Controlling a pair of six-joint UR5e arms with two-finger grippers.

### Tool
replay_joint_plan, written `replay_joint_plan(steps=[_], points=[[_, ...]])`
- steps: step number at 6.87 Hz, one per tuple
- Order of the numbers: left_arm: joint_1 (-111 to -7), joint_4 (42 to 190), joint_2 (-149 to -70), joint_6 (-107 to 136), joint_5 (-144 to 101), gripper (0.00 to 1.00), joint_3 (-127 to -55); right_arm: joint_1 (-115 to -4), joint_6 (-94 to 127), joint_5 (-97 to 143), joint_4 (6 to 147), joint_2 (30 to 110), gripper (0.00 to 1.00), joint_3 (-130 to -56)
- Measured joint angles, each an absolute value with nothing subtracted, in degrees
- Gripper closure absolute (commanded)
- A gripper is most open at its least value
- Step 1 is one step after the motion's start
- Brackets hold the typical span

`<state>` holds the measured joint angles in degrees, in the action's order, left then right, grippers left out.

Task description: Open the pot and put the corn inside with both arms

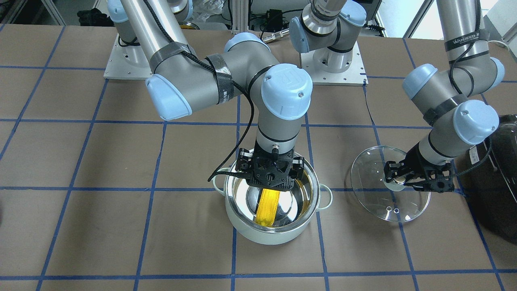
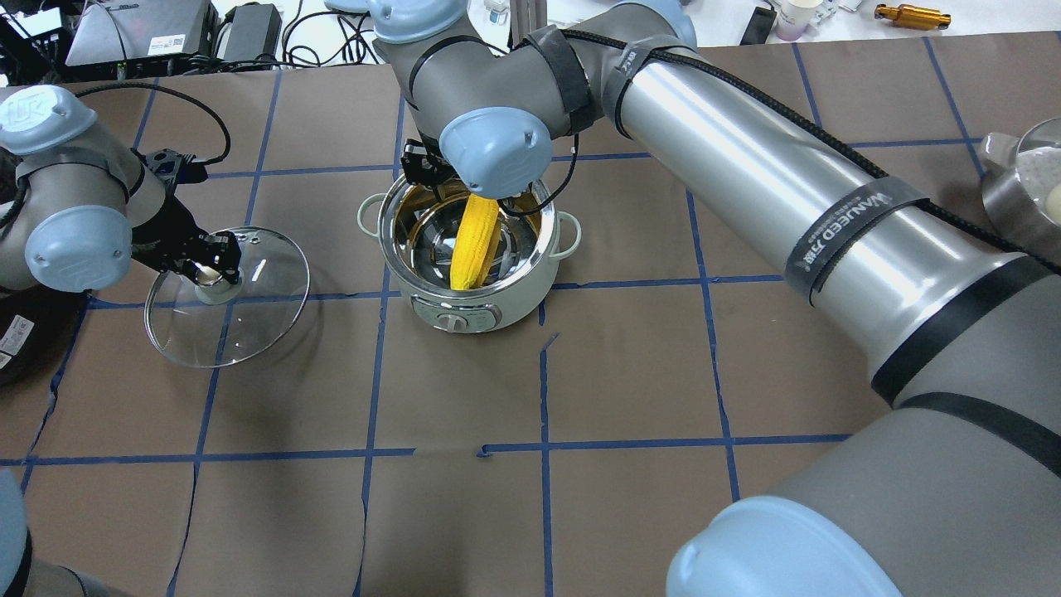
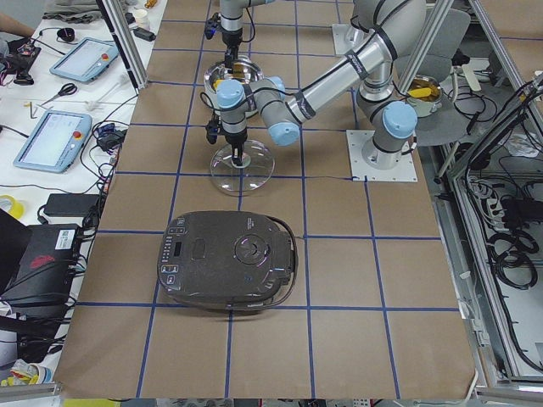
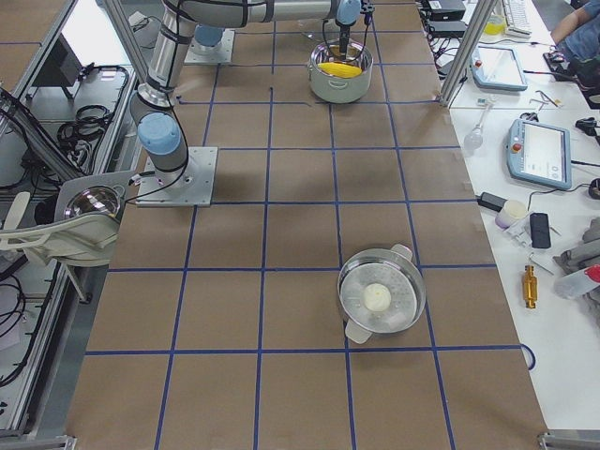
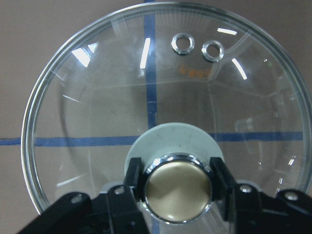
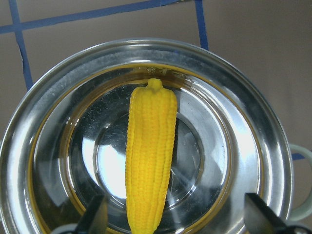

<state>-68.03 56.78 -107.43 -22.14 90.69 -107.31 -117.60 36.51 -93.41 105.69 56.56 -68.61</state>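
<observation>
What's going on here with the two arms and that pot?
The pot is open, and the corn lies inside it on the steel bottom. The right gripper hangs over the pot with its fingers spread wide, not gripping the corn. The left gripper is shut on the knob of the glass lid, off to the pot's side above the table. The corn looks placed.

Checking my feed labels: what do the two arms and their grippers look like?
Both the left arm and right arm are grey-silver tubes with light blue joint caps, a black cable strapped along each, and a black strap printed WANJEED. The left gripper and right gripper are black, open-framed, with two fingers each.
</observation>
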Motion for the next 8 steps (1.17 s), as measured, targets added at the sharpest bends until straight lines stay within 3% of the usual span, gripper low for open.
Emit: replay_joint_plan(steps=[2, 6, 8], points=[[-67.9, 56.6, -107.9, -22.1, 90.8, 0.69, -107.5, -114.2, 32.9, -93.6, 105.4, 59.3, 0.0, -69.5], [-65.4, 54.2, -108.7, -21.4, 90.8, 0.67, -107.5, -99.3, 20.3, -92.9, 100.3, 72.4, 0.0, -77.1], [-65.3, 54.4, -108.9, -19.8, 90.7, 0.23, -107.5, -93.0, 5.8, -92.9, 94.9, 79.8, 0.0, -81.4]])
